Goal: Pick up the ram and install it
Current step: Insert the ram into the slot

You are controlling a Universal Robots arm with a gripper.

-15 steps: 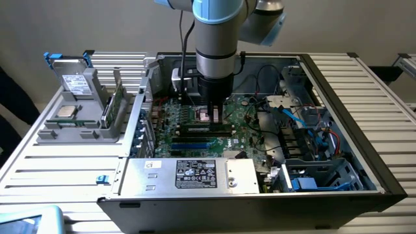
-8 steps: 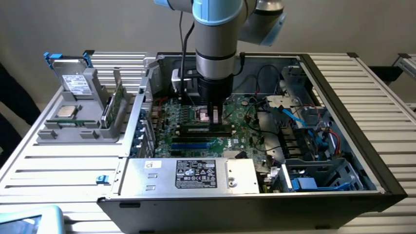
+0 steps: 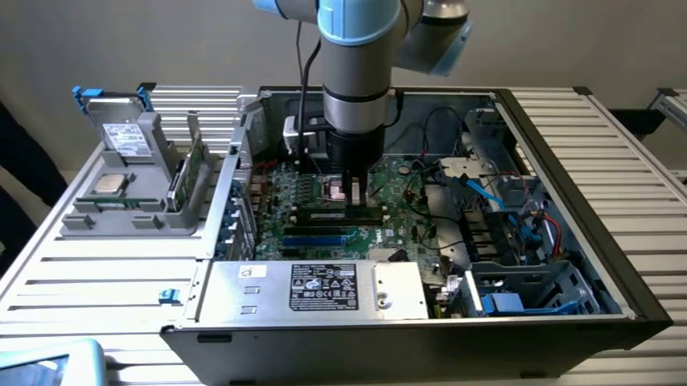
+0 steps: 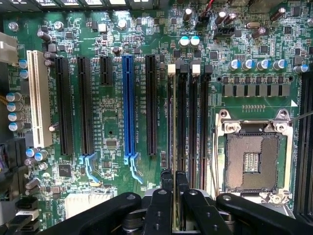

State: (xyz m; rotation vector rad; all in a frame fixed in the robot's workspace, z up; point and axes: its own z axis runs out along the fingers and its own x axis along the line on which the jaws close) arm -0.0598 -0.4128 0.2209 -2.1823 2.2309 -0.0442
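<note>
end effector (image 4: pixel 174 177) grips one ram (image 4: pixel 174 142) over four memory slots (image 4: pixel 205 127).

Silver-grey arm (image 3: pixel 355 80) with pale blue joint caps (image 3: pixel 359 20), black cable (image 3: pixel 305 72), matte black fingers (image 4: pixel 182 183).

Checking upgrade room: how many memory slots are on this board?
4 memory slots between the black expansion slot and the processor socket, in that order: white-clipped, black-clipped, white-clipped, black-clipped. The gripper holds the ram at the first.
</note>
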